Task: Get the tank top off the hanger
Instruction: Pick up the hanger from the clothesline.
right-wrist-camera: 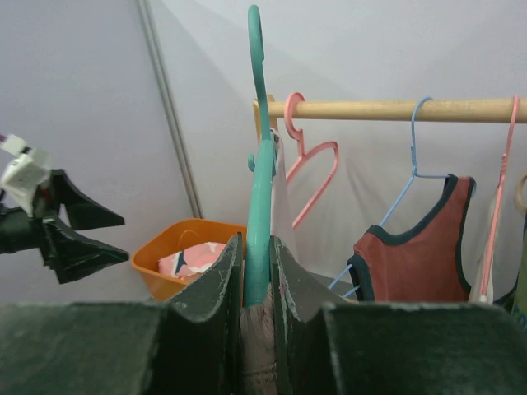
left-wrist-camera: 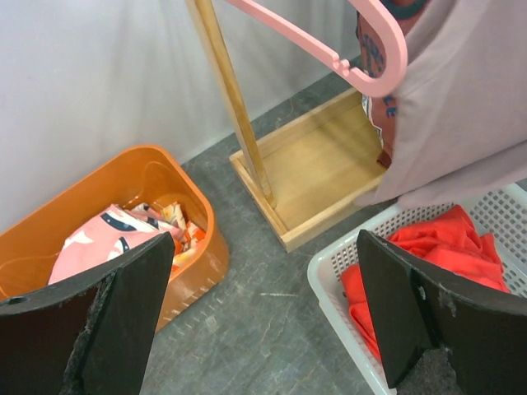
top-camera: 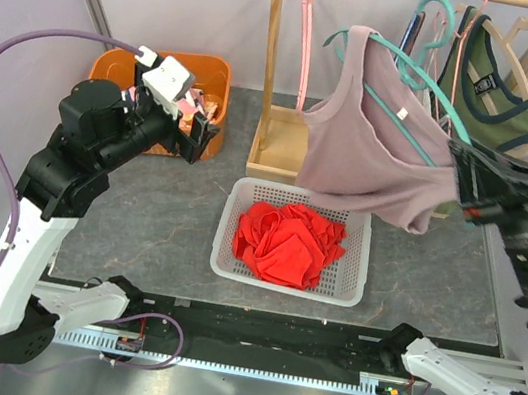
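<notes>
A mauve tank top (top-camera: 375,140) hangs on a teal hanger (top-camera: 406,74), held off the rail above the white basket (top-camera: 228,262). My right gripper (top-camera: 465,176) is shut on the teal hanger (right-wrist-camera: 262,222) together with the mauve cloth (right-wrist-camera: 259,346) at its end. My left gripper (top-camera: 189,129) is open and empty, raised over the table left of the tank top, whose hem (left-wrist-camera: 461,140) shows at the upper right of the left wrist view. Its fingers (left-wrist-camera: 132,304) frame bare table.
An orange bin (top-camera: 218,78) of clothes stands at the back left. The white basket holds red cloth (top-camera: 287,242). A wooden rack (top-camera: 276,68) carries a pink hanger (top-camera: 304,32), other hangers and a green tank top (top-camera: 501,85); a red tank top (right-wrist-camera: 420,247) hangs there too.
</notes>
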Motion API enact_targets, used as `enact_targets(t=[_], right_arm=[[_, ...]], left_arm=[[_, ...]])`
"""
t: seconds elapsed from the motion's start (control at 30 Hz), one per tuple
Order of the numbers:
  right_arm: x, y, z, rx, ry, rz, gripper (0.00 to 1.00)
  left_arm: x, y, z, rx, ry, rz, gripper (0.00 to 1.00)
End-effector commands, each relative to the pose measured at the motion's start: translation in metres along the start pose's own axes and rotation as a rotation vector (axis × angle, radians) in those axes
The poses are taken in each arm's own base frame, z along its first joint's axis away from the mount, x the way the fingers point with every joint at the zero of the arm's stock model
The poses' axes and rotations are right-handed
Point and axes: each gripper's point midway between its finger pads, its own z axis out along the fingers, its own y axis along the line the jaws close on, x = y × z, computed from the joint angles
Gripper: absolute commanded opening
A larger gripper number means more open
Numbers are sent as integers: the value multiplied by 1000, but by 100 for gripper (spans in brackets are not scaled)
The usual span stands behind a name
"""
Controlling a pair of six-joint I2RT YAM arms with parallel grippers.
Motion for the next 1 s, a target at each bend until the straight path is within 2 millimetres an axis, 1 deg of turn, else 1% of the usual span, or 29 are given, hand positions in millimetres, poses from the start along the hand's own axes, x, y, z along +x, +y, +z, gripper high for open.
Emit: enact_targets(t=[0.0, 0.03, 0.1, 0.13, 0.17, 0.2, 0.23, 0.27, 0.3, 0.33, 0.37, 0.4, 0.43, 0.47, 0.53, 0.57, 0.6, 0.63, 0.67, 0.73, 0.77, 0.8, 0.9, 0.93, 0.97], right_arm=[[-49, 18, -28, -120, -110, 67, 0], [-63, 20, -34, -137, -139, 69, 0], [-73, 23, -37, -152, -153, 69, 0], [-87, 25, -43, -170, -186, 72, 0], [-91, 28, -42, -184, -190, 79, 0], [-105, 29, -47, -197, -221, 85, 0], [-109, 34, -49, -221, -228, 88, 0], [-110, 37, -45, -231, -227, 94, 0], [-119, 38, -48, -238, -244, 99, 0], [-119, 41, -47, -257, -241, 101, 0], [-115, 44, -41, -262, -226, 101, 0], [-114, 45, -38, -262, -219, 107, 0], [-109, 45, -34, -261, -202, 108, 0], [-102, 52, -30, -292, -181, 104, 0], [-88, 56, -22, -302, -140, 100, 0], [-80, 60, -16, -321, -115, 94, 0], [-72, 62, -12, -325, -92, 88, 0], [-63, 63, -10, -331, -63, 80, 0], [-53, 67, -4, -346, -33, 74, 0], [-37, 72, 0, -371, 23, 63, 0], [-28, 74, 5, -378, 49, 59, 0], [-20, 80, 5, -409, 76, 58, 0], [4, 89, 7, -465, 148, 53, 0], [13, 91, 7, -476, 174, 51, 0], [18, 93, 7, -489, 189, 45, 0]], left_arm=[[-2, -14, -7, 72, -31, -30, 99], [-3, -15, -10, 78, -35, -29, 100], [-1, -19, -13, 100, -32, -21, 100], [-2, -21, -16, 109, -37, -14, 100], [-4, -24, -19, 131, -43, 0, 100], [-6, -26, -21, 142, -49, 11, 100], [-12, -27, -27, 150, -70, 22, 100], [-15, -31, -32, 180, -82, 44, 100], [-19, -34, -35, 201, -94, 58, 99], [-31, -36, -43, 217, -128, 76, 100], [-36, -44, -50, 266, -152, 103, 100], [-42, -47, -55, 287, -173, 118, 100], [-53, -50, -63, 305, -207, 135, 100], [-60, -58, -73, 354, -245, 157, 99], [-73, -68, -87, 409, -312, 202, 100], [-79, -78, -97, 468, -355, 236, 99], [-91, -81, -110, 476, -424, 270, 100], [-98, -83, -118, 487, -461, 284, 100], [-105, -85, -125, 496, -490, 273, 100], [-120, -83, -134, 479, -544, 272, 100], [-123, -82, -135, 473, -548, 258, 100], [-123, -81, -134, 468, -549, 256, 99], [-112, -83, -128, 474, -534, 269, 99], [-104, -84, -123, 478, -523, 283, 99], [-101, -85, -121, 482, -519, 284, 99]])
